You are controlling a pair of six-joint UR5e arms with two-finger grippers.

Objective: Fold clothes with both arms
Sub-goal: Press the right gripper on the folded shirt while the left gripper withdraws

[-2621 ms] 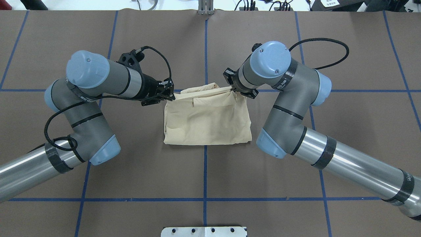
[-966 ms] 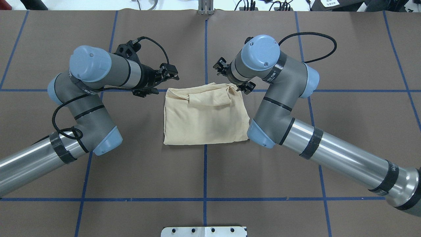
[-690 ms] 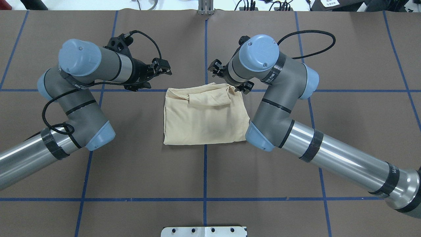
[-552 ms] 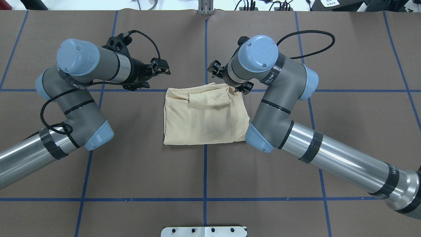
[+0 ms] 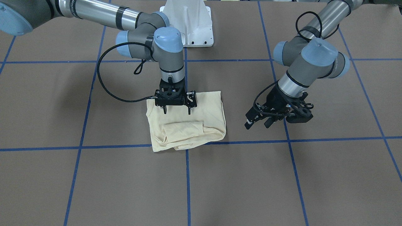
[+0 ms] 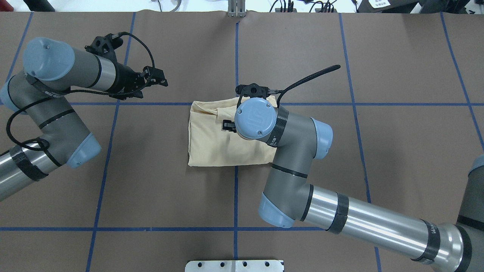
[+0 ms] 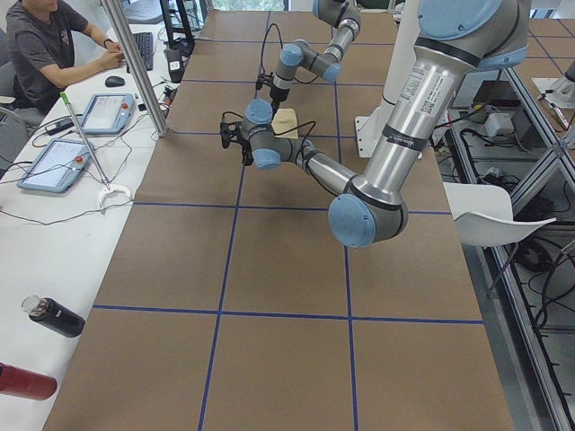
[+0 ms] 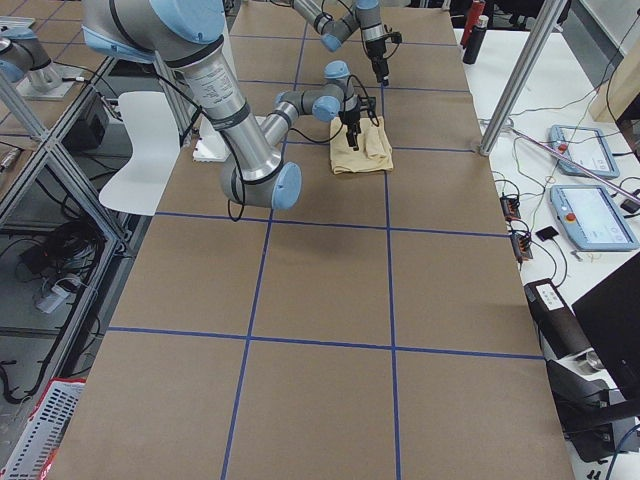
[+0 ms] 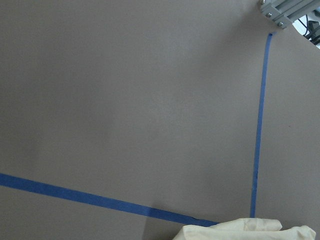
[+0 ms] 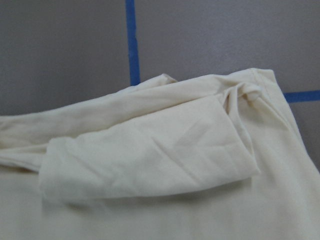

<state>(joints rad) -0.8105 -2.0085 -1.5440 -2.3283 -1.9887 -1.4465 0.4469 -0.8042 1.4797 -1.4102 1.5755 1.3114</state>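
The cream-yellow shirt [image 6: 211, 145] lies folded in a rough rectangle at the table's middle, print and label hidden. A folded sleeve flap [image 10: 150, 150] lies along its far edge. It also shows in the front view [image 5: 209, 106]. My right gripper [image 5: 176, 112] points straight down over the shirt's middle, open and empty, its fingertips [image 5: 164, 110] just above the cloth. In the overhead view the wrist [image 6: 255, 119] hides it. My left gripper [image 5: 258, 122] is open and empty, off the shirt on the robot's left, above bare table; overhead it [image 6: 159, 77] shows clear of the cloth.
The brown table cover carries a grid of blue tape lines [image 6: 236, 56]. The white pedestal base [image 5: 188, 22] stands at the robot's side. A seated operator [image 7: 45, 45], tablets and bottles [image 7: 54, 316] are at a side table beyond the far edge.
Both grippers let go of the shirt's far edge, which dropped flat. The left arm drew back to the left. The right arm swung in over the shirt's middle, gripper pointing down.
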